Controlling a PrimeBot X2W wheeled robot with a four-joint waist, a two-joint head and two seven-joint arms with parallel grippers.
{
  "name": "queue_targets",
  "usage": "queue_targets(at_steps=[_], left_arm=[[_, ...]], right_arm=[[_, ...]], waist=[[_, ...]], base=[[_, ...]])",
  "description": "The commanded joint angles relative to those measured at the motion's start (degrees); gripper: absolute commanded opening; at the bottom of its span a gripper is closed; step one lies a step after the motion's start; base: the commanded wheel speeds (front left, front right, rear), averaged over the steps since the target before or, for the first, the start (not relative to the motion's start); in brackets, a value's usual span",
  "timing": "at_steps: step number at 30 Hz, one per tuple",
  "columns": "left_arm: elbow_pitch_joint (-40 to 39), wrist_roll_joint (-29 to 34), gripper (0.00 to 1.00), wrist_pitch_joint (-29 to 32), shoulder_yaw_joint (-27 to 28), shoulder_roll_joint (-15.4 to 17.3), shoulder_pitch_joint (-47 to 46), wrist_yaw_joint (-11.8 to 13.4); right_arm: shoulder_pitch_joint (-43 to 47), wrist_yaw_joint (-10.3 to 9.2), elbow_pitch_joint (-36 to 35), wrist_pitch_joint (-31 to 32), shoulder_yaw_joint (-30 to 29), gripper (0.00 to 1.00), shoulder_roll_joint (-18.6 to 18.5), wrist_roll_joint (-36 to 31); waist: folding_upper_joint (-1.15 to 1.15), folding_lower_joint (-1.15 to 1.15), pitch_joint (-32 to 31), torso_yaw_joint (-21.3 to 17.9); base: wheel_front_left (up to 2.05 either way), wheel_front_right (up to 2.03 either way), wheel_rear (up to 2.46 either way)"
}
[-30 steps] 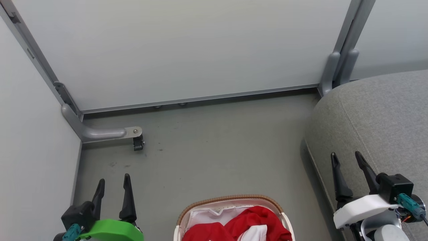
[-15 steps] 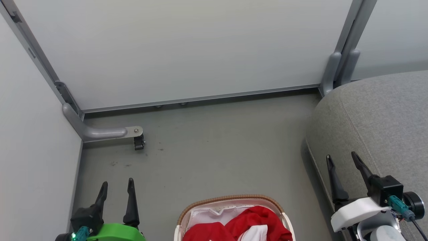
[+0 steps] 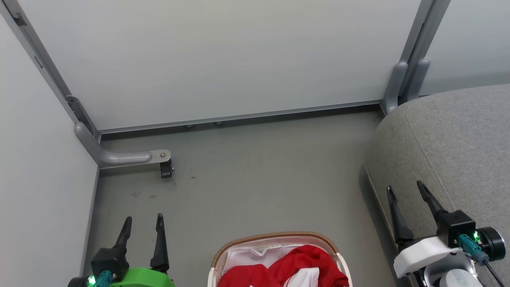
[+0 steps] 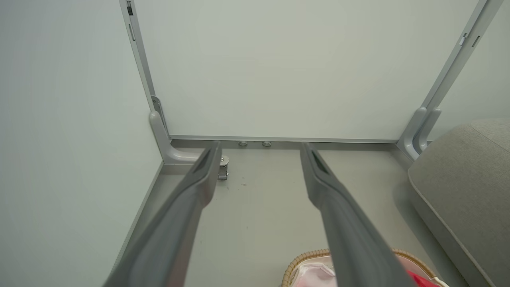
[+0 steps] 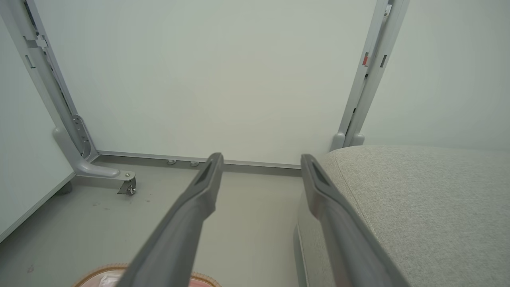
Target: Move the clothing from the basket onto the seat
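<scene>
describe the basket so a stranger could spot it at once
Find the big grey sofa on the right. On the floor left of it stands a white oval basket. Its brown woven rim and the red clothing inside set it apart from the grey surroundings.

Left claw (image 3: pixel 144 217), long dark tapered fingers (image 3: pixel 160 239), black knuckle block, bright green wrist shell (image 3: pixel 139 277), right claw (image 3: pixel 404 185) alike on white shell (image 3: pixel 418 249), teal plugs (image 3: pixel 466 242), small green lights (image 3: pixel 474 236)

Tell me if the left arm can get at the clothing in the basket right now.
Probably yes: the left fingers stand open, and the clothing lies uncovered in the basket, only floor between.
</scene>
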Motion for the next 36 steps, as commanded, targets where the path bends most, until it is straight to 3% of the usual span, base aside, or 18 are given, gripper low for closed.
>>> queue_targets(at_steps=[1, 25, 36], left_arm=[[0.07, -0.1, 1.0, -0.04, 0.01, 0.38, 0.41, 0.47], [0.17, -0.29, 1.0, -0.04, -1.82, 0.37, -1.69, -0.59], [10.64, 4.76, 1.0, -0.02, -15.79, 0.34, -14.04, -3.49]], right_arm=[[0.6, -0.02, 0.23, -0.26, 0.02, 1.0, -0.34, -0.11], [-0.49, -0.02, -0.48, -0.26, -0.6, 1.0, -0.34, -0.12], [-7.39, -0.02, -2.57, -0.19, -2.7, 1.0, -0.31, -0.07]], waist=[[0.0, 0.0, 0.0, -0.02], [0.0, 0.0, 1.08, -0.38], [0.0, 0.0, 14.14, -3.55]], base=[[0.0, 0.0, 0.0], [0.0, 0.0, 0.0], [0.0, 0.0, 0.0]])
